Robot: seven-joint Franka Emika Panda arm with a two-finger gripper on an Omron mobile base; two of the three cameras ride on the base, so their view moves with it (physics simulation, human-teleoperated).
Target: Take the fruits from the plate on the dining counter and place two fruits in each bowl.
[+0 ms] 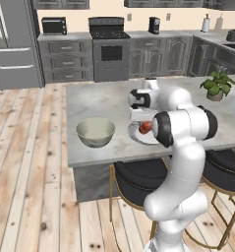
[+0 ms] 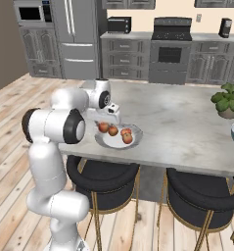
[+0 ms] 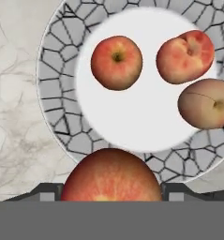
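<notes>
On marbled dining counter [image 2: 187, 122], patterned plate [image 3: 57, 93], fruits [image 3: 116, 62].

This is looking like a home kitchen. A long light-grey marbled stone counter [image 1: 104, 106] is standing on a pale wooden plank floor [image 1: 25, 162]. Behind the counter, dark-grey cabinets [image 1: 65, 61] are running along the wall, with a black oven range [image 1: 109, 49] between them and a tall grey steel refrigerator [image 2: 79, 37] beside them. Round black stools with golden legs [image 2: 104, 184] are sitting under the counter's near edge, and a small green potted plant [image 1: 216, 84] is standing on it.
</notes>
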